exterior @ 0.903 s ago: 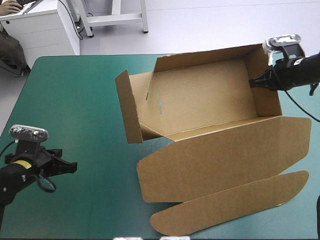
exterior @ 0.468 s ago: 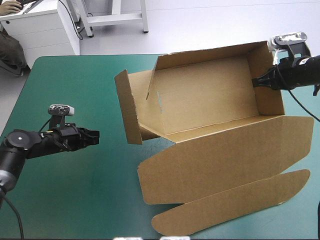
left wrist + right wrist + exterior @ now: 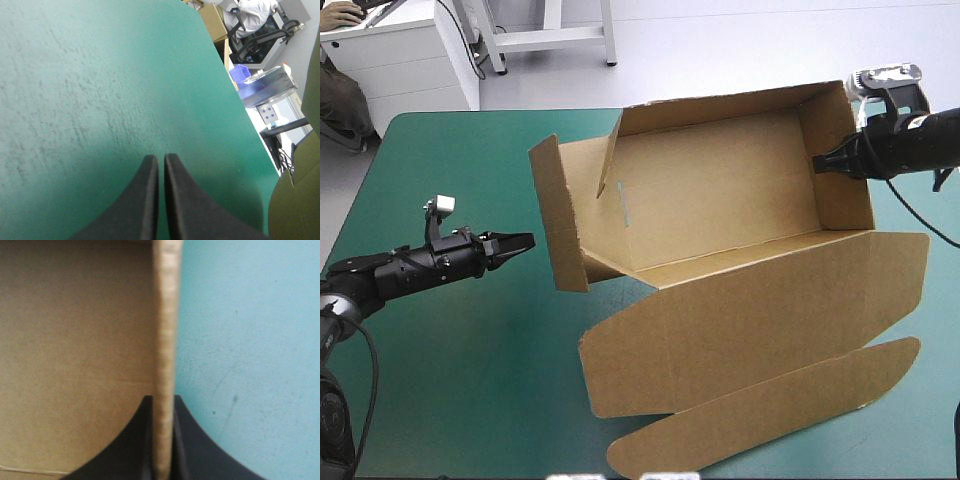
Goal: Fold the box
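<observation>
We see the right gripper (image 3: 817, 163) pinching the box (image 3: 720, 200) by its end wall. The left gripper (image 3: 525, 241) hovers near the side flap, fingers together, empty

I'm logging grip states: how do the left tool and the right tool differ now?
The left tool holds nothing, over the teal-green cover; the right tool clamps an end wall of the box. The left tool points at the box from its left, the right tool from its right. Both are shut.
</observation>
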Action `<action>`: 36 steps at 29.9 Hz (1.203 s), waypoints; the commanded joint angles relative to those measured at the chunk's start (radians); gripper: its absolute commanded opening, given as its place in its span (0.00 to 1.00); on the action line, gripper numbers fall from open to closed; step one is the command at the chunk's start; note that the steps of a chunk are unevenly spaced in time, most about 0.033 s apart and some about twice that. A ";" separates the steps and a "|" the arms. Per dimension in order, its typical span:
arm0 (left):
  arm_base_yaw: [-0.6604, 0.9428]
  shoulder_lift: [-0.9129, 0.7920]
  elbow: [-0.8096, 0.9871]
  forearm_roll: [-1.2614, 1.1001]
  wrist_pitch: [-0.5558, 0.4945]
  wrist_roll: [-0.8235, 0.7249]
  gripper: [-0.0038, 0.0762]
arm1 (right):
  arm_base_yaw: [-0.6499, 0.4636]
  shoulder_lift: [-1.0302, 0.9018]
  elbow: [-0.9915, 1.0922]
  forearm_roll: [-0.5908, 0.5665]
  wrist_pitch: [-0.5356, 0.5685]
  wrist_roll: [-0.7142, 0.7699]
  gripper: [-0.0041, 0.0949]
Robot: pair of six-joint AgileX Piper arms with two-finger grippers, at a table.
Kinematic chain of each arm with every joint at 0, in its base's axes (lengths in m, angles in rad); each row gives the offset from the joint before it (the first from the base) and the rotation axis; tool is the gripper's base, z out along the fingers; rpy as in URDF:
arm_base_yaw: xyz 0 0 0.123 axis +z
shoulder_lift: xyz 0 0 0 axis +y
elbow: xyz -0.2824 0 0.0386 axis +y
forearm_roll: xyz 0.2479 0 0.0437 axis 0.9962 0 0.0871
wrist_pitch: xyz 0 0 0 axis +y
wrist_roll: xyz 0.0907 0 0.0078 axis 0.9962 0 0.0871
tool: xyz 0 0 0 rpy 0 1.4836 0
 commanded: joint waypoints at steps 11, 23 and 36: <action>-0.156 -0.029 -0.025 -0.160 0.136 0.029 0.78 | 0.102 -0.036 -0.025 -0.094 -0.065 0.101 0.03; -0.319 -0.040 -0.057 -0.307 0.136 0.060 0.78 | 0.106 -0.036 -0.025 -0.218 -0.082 0.158 0.03; -0.384 -0.084 -0.258 -0.313 0.136 0.000 0.78 | 0.214 -0.036 -0.025 -0.330 -0.159 0.254 0.03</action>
